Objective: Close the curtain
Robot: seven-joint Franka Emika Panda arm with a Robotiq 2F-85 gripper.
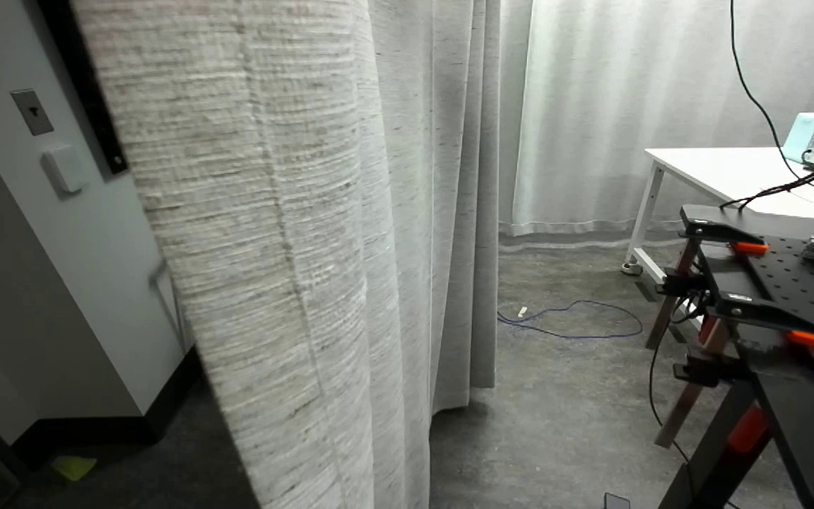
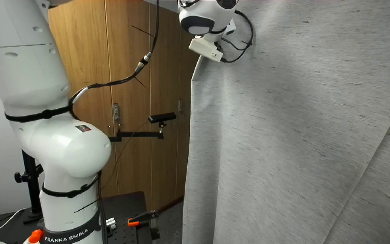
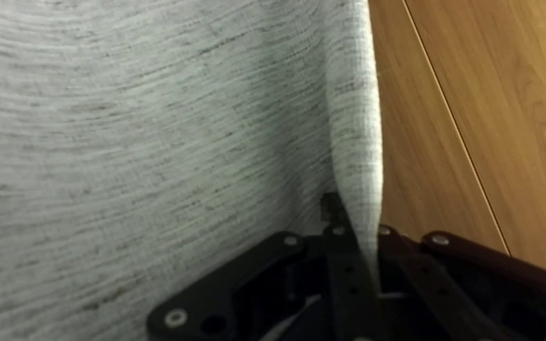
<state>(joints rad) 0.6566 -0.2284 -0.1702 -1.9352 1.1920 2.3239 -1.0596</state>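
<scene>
The curtain is tall light grey-beige fabric with fine horizontal streaks. It fills the left middle of an exterior view (image 1: 294, 254), hanging in deep vertical folds, and the right half of an exterior view (image 2: 283, 135). In the wrist view the curtain (image 3: 159, 142) covers the left and middle, its bright free edge running down between the fingers. My gripper (image 3: 357, 225) is shut on this edge; the far finger is partly hidden behind the fabric. In an exterior view my wrist (image 2: 208, 37) is at the curtain's upper edge, with the fingers hidden there.
Wooden cabinets (image 2: 130, 84) stand behind the arm. A small black camera (image 2: 162, 117) on a black bracket sticks out near the curtain edge. A black bench (image 1: 746, 311) with orange clamps and a white table (image 1: 718, 170) stand right of the curtain. A blue cable (image 1: 569, 335) lies on the floor.
</scene>
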